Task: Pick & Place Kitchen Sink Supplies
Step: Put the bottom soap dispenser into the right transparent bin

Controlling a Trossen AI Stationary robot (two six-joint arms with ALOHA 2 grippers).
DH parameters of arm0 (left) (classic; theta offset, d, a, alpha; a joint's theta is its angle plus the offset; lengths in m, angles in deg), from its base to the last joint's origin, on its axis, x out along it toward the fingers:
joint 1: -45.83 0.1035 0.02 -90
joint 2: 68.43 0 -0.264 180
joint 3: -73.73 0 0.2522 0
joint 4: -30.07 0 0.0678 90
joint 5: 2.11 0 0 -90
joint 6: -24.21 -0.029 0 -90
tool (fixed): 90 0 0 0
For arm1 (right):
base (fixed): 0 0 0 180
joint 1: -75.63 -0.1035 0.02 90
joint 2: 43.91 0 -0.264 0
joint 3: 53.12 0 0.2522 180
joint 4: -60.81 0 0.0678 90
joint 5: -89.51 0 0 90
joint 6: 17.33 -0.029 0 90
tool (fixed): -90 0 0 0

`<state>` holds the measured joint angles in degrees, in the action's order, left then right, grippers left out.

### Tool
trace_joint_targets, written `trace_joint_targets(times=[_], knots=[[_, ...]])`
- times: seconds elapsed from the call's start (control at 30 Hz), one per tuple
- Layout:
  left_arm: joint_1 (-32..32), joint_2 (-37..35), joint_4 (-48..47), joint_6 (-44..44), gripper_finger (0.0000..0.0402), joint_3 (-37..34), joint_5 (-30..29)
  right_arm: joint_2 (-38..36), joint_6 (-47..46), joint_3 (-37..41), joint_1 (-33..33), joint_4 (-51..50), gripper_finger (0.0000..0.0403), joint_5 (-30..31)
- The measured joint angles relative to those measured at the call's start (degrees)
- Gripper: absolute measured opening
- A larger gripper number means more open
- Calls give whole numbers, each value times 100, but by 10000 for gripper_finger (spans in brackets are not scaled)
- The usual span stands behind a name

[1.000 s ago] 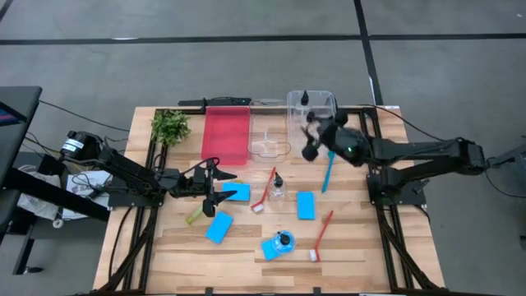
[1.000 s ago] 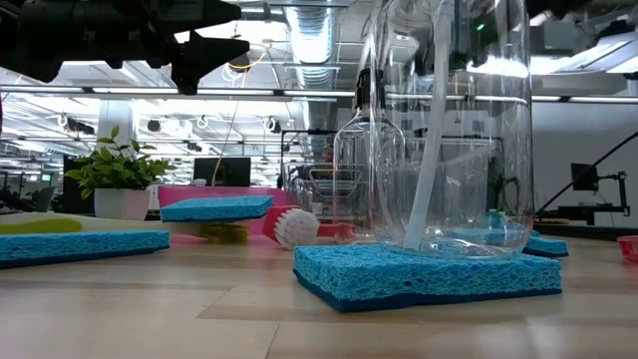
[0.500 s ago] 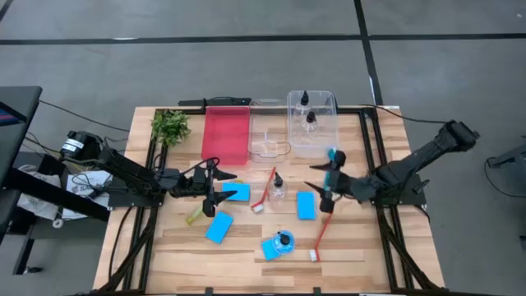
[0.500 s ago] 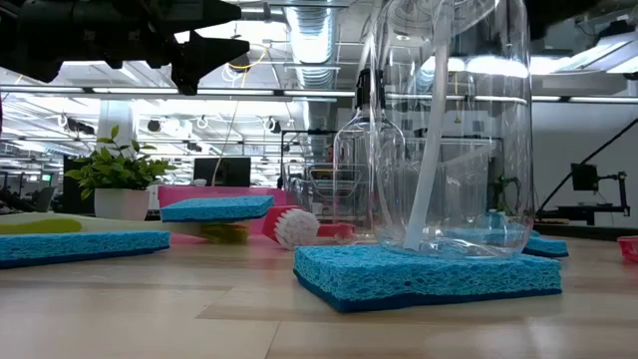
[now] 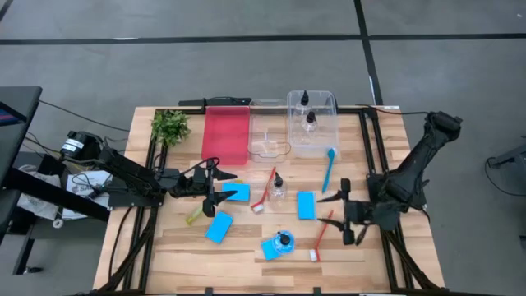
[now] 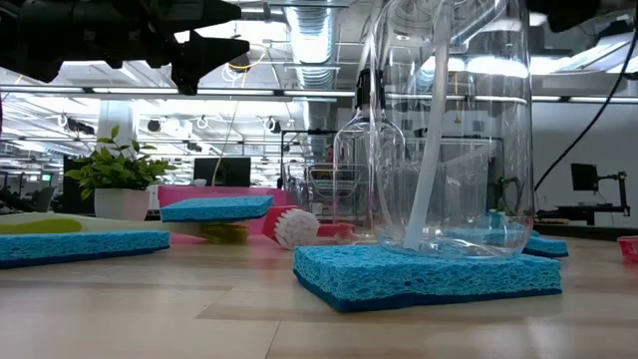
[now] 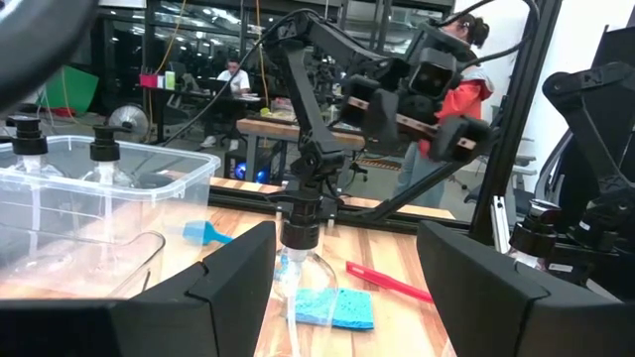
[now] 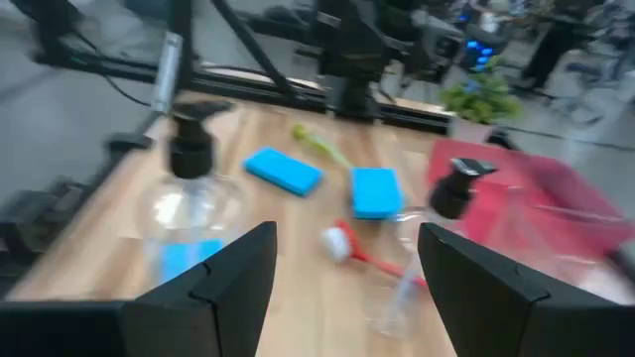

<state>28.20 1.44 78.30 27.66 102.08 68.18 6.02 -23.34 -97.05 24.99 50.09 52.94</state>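
High view: right gripper (image 5: 346, 212), open and empty, is hovering beside the red brush (image 5: 321, 233), likely lining up a pick.

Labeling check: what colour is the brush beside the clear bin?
Blue brush, clearest in the high view.

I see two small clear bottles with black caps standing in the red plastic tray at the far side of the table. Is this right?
Not quite. The two small clear bottles with black caps stand in the clear plastic tray, not the red plastic tray, which lies beside it at the far side of the table. The high view shows this.
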Motion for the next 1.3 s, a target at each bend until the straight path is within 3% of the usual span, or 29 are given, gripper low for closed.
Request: trace_joint_targets(times=[0.27,0.5,0.67,1.3], knots=[[12,0,4,-17,248,0,0,140,-740,0,-46,220,240,-551],[166,1,21,-16,248,0,1,904,-400,0,186,1131,240,-846],[173,-1,22,-16,248,2,0,1363,-17,-106,238,1606,240,-859],[173,-1,20,-18,248,2,0,2354,159,-824,429,1596,241,-855]])
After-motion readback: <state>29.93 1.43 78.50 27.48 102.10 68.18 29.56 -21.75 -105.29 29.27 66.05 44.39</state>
